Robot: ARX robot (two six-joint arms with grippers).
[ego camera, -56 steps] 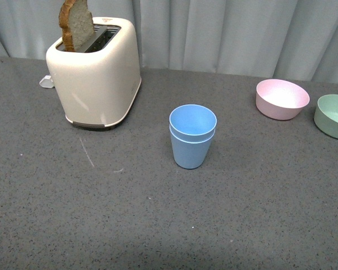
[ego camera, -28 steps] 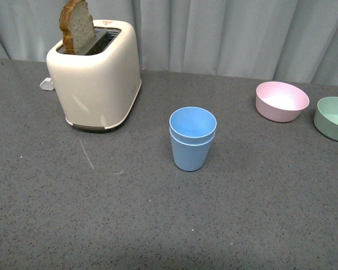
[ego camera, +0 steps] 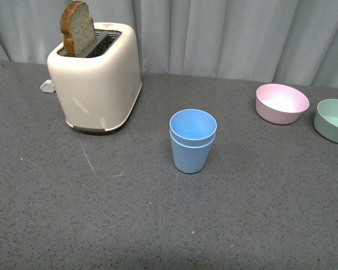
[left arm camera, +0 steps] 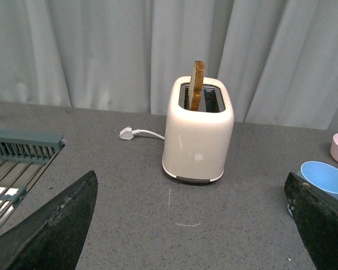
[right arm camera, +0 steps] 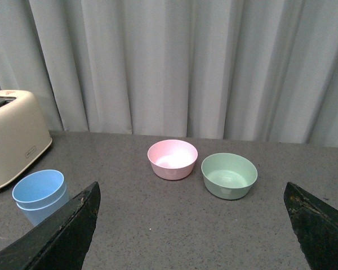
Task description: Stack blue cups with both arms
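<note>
Grey counter, curtain behind | cups (ego camera: 192,140) nested, upright mid-counter, toaster (ego camera: 96,76) at their 10 o'clock, bowls at 2 | stacking looks done, nothing left I can judge | my left claw (left arm camera: 188,225) and right claw (right arm camera: 191,225) spread wide, empty | only left wrist shows rack (left arm camera: 17,163)

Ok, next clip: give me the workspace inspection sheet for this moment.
Surface: grey speckled table, faint white scuffs.
Job's things: blue cups nested, upright, mid-table.
Clutter: toaster with bread slice; pink bowl beside green bowl; rack.
Grippers: left gripper and right gripper both open, empty, clear of the cups.
Cables: toaster cord, white plug lying unplugged.
Surroundings: grey curtain behind.
</note>
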